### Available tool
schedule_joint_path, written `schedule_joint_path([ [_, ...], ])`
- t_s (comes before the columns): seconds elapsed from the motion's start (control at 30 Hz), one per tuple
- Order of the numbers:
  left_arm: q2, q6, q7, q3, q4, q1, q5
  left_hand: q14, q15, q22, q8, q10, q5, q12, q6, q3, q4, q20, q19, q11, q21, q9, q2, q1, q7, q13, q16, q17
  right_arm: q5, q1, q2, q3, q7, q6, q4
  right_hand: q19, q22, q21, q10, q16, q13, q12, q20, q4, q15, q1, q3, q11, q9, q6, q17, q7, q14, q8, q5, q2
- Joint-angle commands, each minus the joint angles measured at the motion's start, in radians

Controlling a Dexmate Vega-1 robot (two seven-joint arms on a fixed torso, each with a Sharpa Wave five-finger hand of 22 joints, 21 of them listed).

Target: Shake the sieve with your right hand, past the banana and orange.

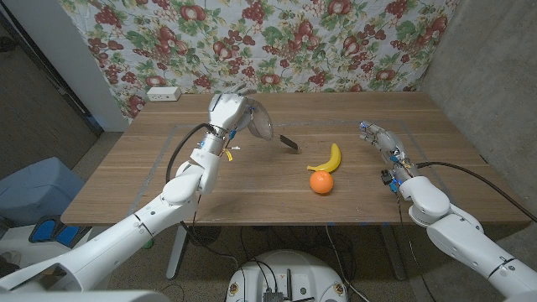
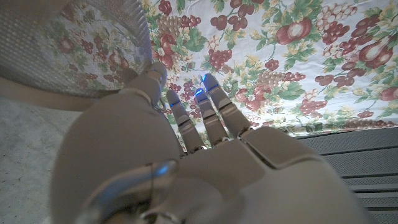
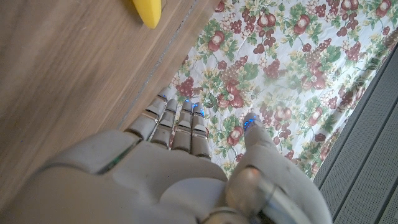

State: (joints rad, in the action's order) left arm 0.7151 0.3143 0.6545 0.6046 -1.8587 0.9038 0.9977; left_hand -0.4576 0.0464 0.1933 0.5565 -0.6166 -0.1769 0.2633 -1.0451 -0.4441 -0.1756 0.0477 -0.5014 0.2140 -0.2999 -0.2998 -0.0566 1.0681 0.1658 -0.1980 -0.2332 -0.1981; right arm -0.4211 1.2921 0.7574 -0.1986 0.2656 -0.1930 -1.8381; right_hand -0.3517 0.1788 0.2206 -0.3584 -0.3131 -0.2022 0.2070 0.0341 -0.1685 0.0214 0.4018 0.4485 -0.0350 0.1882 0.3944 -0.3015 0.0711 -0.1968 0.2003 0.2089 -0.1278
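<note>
My left hand (image 1: 229,111) holds a metal mesh sieve (image 1: 260,123) up off the wooden table (image 1: 252,180) at the back left. The mesh bowl is tilted on edge and its dark handle (image 1: 289,143) points down toward the fruit. In the left wrist view the mesh of the sieve (image 2: 74,43) sits beside the thumb of my left hand (image 2: 186,168). A yellow banana (image 1: 329,158) lies right of centre, with an orange (image 1: 320,182) just in front of it. My right hand (image 1: 382,138) is open and holds nothing, to the right of the banana (image 3: 148,11). The fingers of my right hand (image 3: 180,174) are partly bent.
A floral cloth (image 1: 277,42) hangs behind the table. A white box (image 1: 164,94) sits at the back left corner. A blue bin (image 1: 33,189) stands on the floor to the left. Faint tape lines mark the tabletop.
</note>
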Motion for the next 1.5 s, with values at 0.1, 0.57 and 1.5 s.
schedule_joint_path([
  [0.1, -0.078, -0.088, 0.183, 0.009, 0.092, -0.038, -0.137, -0.019, 0.189, 0.004, 0.008, -0.02, 0.001, 0.007, 0.003, 0.011, 0.001, 0.09, -0.017, 0.001, -0.007, -0.003, -0.003, 0.012, -0.005, -0.005, -0.006, -0.004, 0.015, -0.021, 0.063, -0.005, -0.04, 0.088, -0.048, 0.0, 0.002, -0.002, 0.009, 0.008, -0.002, -0.005, 0.01, -0.005, 0.002, 0.011, -0.005, 0.006, 0.002, -0.007, 0.0, -0.009, 0.009, -0.003, 0.004, 0.022],
  [0.57, -0.106, -0.18, 0.216, 0.008, 0.122, -0.063, -0.253, -0.032, 0.189, 0.005, 0.011, -0.035, 0.001, 0.006, 0.008, 0.021, 0.0, 0.089, -0.021, 0.002, -0.011, -0.006, -0.003, 0.018, -0.008, -0.006, -0.006, -0.005, 0.058, -0.028, 0.117, -0.002, -0.028, 0.165, -0.114, 0.007, 0.001, -0.009, 0.042, 0.025, -0.001, -0.013, 0.016, -0.012, 0.0, 0.039, -0.008, 0.018, 0.002, -0.041, 0.009, -0.025, 0.026, -0.011, 0.006, 0.05],
  [1.5, -0.109, -0.418, 0.139, -0.039, 0.167, -0.082, -0.443, -0.041, 0.189, 0.008, 0.015, -0.039, 0.0, -0.005, 0.006, 0.04, 0.003, 0.087, -0.023, 0.002, -0.017, -0.006, -0.006, 0.024, 0.002, -0.006, -0.001, -0.007, 0.131, -0.053, 0.206, 0.026, -0.034, 0.318, -0.233, 0.009, 0.001, -0.011, 0.06, 0.034, -0.001, -0.014, 0.015, -0.009, -0.001, 0.069, -0.003, 0.019, 0.002, -0.062, 0.015, -0.035, 0.033, -0.01, 0.012, 0.054],
])
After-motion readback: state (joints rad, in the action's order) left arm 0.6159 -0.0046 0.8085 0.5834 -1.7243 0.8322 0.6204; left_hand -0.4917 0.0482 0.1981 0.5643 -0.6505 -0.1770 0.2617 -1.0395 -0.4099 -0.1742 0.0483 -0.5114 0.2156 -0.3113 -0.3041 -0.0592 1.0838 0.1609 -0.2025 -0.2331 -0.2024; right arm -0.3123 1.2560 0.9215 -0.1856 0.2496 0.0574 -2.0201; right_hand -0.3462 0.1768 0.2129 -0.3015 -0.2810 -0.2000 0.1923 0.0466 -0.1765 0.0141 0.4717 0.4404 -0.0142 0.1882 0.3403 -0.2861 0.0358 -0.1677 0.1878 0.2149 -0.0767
